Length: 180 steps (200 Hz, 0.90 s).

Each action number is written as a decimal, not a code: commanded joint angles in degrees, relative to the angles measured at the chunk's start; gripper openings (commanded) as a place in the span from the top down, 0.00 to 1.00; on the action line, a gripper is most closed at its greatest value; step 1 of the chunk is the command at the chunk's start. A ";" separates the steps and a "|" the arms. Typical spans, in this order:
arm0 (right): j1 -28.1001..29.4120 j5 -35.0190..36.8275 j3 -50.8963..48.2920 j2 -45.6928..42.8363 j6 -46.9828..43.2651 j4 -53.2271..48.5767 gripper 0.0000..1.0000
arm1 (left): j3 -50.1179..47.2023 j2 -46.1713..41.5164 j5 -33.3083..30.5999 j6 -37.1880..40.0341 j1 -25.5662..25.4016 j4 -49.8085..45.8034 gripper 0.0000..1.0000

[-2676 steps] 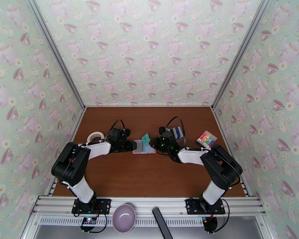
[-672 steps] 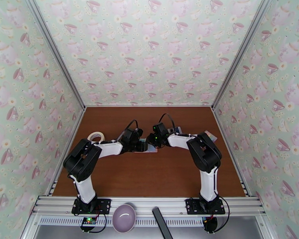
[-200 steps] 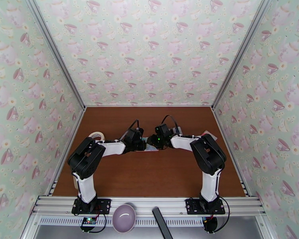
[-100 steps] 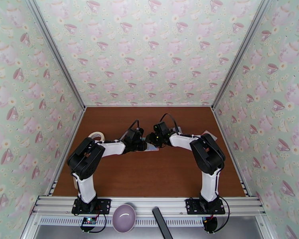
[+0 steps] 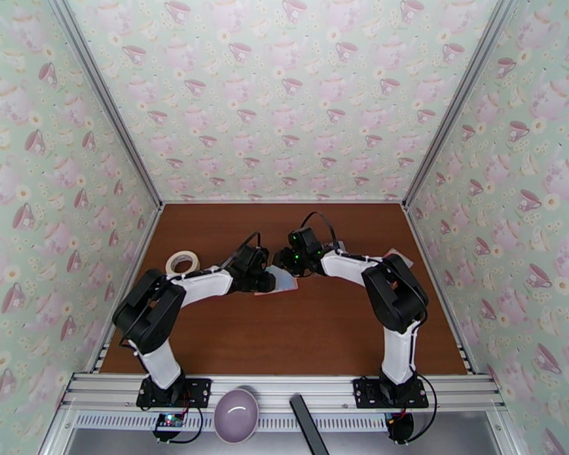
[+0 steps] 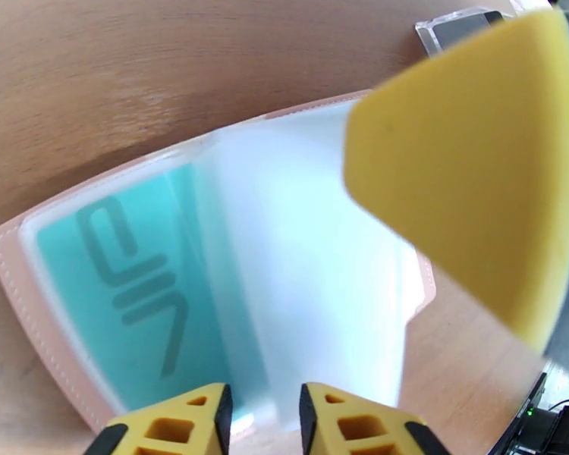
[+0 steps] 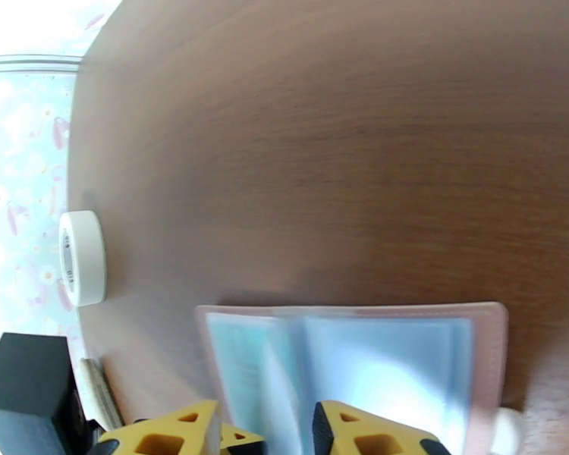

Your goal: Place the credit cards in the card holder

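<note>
A small pink fold-over card holder (image 5: 284,280) with pale bluish clear pockets is laid open near the centre of the brown wooden table (image 5: 284,343). A teal card (image 6: 133,297) is seen in its 9 o'clock pocket from the left wrist. The left gripper (image 6: 262,418) is poised at the holder's 6 o'clock edge, jaws narrowly parted. The right gripper (image 7: 265,434) is set narrowly apart over a pocket; whether it is pinched cannot be told. A white tape roll (image 5: 182,262) is found at 9 o'clock, well apart.

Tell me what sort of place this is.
Probably a robot test booth, not a home: teacup-patterned wall panels in aluminium framing box in a brown table, with a mounting rail along its near edge.
</note>
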 commanded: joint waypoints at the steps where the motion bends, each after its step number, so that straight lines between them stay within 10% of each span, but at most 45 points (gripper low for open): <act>1: 0.90 -2.10 1.66 1.71 1.59 1.61 0.61 | -0.88 -0.97 -0.01 0.51 1.08 -1.23 0.67; 180: 4.86 -7.35 3.08 9.00 9.10 10.49 0.61 | -7.71 -11.08 3.08 -0.50 3.68 1.87 0.65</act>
